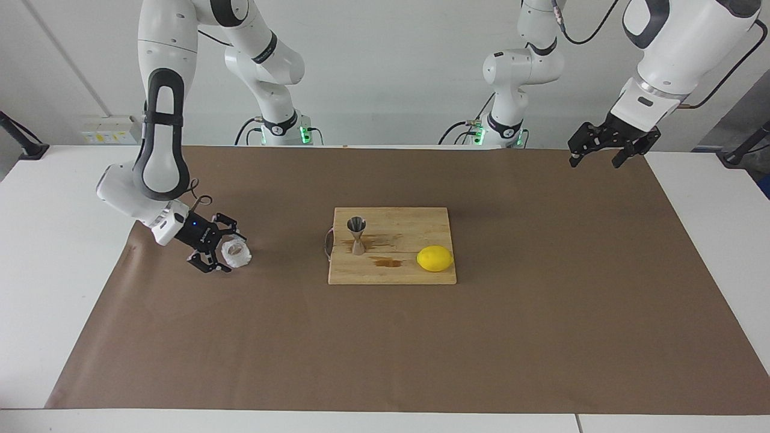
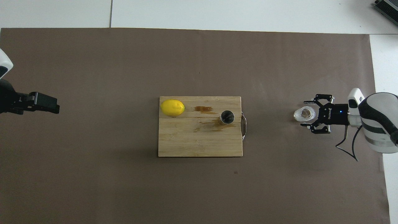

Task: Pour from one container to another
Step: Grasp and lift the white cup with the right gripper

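The translucent cup [image 1: 236, 253] stood upright on the brown paper [image 1: 541, 337] that covered the counter, toward the right arm's end, well apart from the wooden cutting board [image 1: 403, 270]. The right tool [image 1: 221, 251] was low beside it, its fingers spread wide with the tips at either side of the cup (whether they touched it could not be told). The steel jigger [image 1: 357, 235] stood upright on the board near its handle end, with brown liquid stains [image 1: 386, 261] on the wood beside it and a lemon [image 1: 434, 258] at the board's other end. The left tool [image 1: 594, 157] waited, open, in the air over the paper's edge at the left arm's end.
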Robot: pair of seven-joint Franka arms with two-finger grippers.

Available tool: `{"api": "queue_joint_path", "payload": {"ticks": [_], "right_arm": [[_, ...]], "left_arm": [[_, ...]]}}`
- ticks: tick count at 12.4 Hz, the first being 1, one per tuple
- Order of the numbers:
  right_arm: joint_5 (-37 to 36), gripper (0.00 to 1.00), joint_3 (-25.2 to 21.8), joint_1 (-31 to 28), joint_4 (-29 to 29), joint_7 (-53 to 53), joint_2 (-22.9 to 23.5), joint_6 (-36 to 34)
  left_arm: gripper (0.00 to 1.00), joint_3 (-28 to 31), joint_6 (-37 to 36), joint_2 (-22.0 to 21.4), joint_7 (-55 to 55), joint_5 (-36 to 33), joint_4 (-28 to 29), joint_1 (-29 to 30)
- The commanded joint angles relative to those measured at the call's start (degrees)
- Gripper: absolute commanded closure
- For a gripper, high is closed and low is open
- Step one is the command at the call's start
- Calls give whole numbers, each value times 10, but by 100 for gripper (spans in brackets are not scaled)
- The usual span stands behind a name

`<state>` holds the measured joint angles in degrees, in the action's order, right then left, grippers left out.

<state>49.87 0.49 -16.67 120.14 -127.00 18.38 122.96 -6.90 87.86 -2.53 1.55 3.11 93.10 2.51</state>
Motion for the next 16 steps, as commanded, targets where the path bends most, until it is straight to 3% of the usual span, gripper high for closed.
{"api": "queue_joint_path", "payload": {"ticks": [1,8,9,10,11,13,16], "right_arm": [[19,0,4,1,4,-25,6,26],[19,0,6,3,5,-25,4,13],[19,10,6,3,5,-25,4,9],[19,33,6,3,4,-24,4,8],[19,47,6,3,4,-24,4,7],[18,65,6,3,4,-24,4,7],[18,71,6,3,3,-24,4,9]], "left_arm": [[0,-5,-1,-11,-8,-4,9,2],[0,-3,-15,-14,-9,-12,7,0],[0,-5,-11,-14,-8,-11,6,4],[0,-4,-13,-15,-8,-12,7,6],[0,-5,-14,-14,-8,-13,6,7],[0,-7,-12,-15,-7,-23,8,9],[0,-7,-12,-16,-2,-21,11,10]]}}
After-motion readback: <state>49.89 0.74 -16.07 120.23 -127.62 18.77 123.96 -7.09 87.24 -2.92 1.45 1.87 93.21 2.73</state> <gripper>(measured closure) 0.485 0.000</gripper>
